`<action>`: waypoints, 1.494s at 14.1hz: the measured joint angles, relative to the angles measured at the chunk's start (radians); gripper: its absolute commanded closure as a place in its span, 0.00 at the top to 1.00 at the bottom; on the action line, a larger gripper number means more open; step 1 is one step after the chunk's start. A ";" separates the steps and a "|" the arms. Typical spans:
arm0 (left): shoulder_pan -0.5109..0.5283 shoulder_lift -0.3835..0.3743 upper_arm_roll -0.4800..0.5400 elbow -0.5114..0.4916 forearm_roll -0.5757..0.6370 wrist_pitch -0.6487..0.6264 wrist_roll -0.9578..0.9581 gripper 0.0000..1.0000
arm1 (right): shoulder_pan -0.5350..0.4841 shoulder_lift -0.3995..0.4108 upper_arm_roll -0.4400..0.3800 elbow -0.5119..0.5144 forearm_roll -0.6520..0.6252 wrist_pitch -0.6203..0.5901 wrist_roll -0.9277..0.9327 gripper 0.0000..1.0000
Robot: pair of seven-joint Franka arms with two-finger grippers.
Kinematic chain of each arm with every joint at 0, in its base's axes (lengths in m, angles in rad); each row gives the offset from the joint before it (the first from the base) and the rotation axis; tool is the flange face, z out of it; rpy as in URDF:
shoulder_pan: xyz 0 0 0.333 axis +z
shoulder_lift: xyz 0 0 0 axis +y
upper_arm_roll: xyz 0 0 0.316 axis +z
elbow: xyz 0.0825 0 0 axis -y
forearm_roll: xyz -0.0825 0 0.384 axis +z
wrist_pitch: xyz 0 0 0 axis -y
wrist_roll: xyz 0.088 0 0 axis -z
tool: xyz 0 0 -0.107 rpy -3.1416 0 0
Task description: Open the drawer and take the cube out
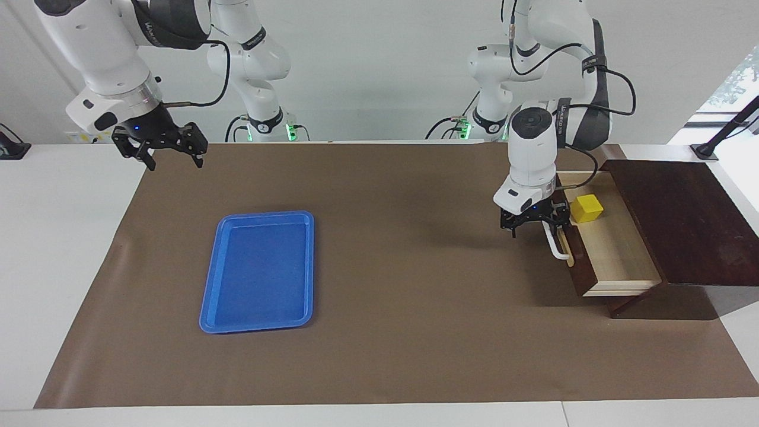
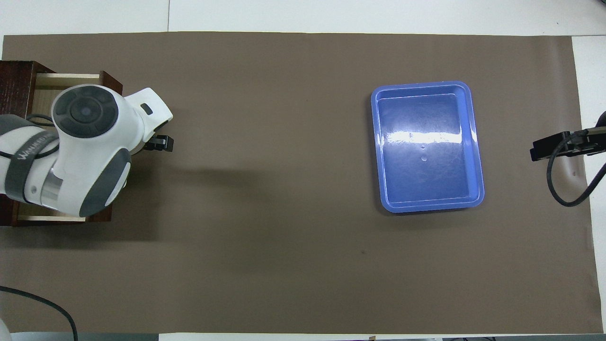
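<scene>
The waiting right gripper (image 1: 171, 154) hangs with fingers spread and empty over the brown mat's edge, the left gripper (image 1: 532, 223) stands unclenched at the white bar handle (image 1: 555, 244) of the pulled-out dark brown wooden drawer (image 1: 616, 255), whose pale floor holds the small yellow cube (image 1: 586, 209), and the flat blue plastic tray (image 1: 259, 271) lies farther out.

Facing view: set high across the brown mat (image 1: 379, 332), looking back at both arm bases, whole mat in frame from some way off. Overhead view: set high above the robots' end, aimed steeply down and forward. Shared by both: the mat, the blue tray (image 1: 258, 271) (image 2: 428, 147) on it, half a turn apart.
</scene>
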 measured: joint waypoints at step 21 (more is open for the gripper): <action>0.340 -0.133 0.035 -0.106 -0.203 -0.023 -1.126 1.00 | 0.013 -0.021 0.000 -0.057 0.038 0.004 0.163 1.00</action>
